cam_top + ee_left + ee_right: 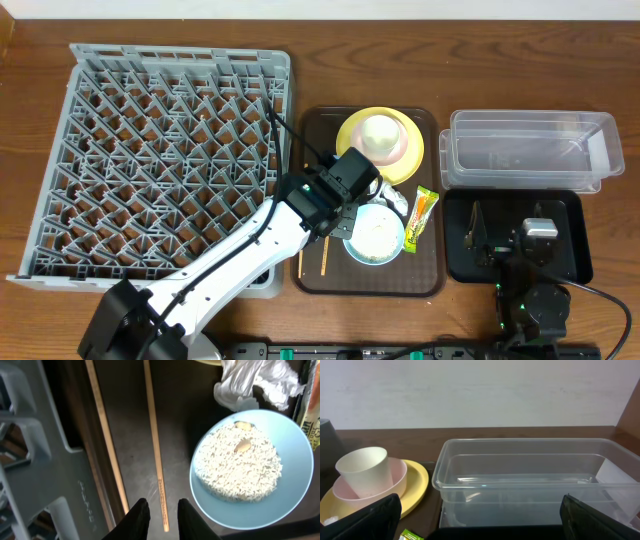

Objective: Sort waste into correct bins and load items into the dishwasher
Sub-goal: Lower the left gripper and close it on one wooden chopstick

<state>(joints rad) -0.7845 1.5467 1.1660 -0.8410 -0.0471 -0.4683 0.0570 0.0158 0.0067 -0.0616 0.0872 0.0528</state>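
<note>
Over the dark brown serving tray point(320, 130), the left end effector point(164, 521) hangs with its black jaws slightly parted. The near end of one of two thin wooden chopsticks point(152, 435) lies well below the gap, clasped by neither jaw. Just right of the chopsticks sits a light blue bowl point(295, 460) filled with white rice point(237, 467). A crumpled white paper napkin point(255, 382) touches its far rim, and a small green-and-orange snack wrapper point(424, 215) lies beside it. At the tray's far end, a round yellow plate point(417, 477) carries a pale pink bowl point(395, 477) holding a small white cup point(365, 470). A large square grey plastic dish rack point(180, 52) rests on the wooden worktop point(615, 300) left of the tray. The right end effector point(480, 510) is spread wide and empty above a shallow black rectangular tray point(460, 265), facing a clear rectangular plastic container point(520, 467).
</note>
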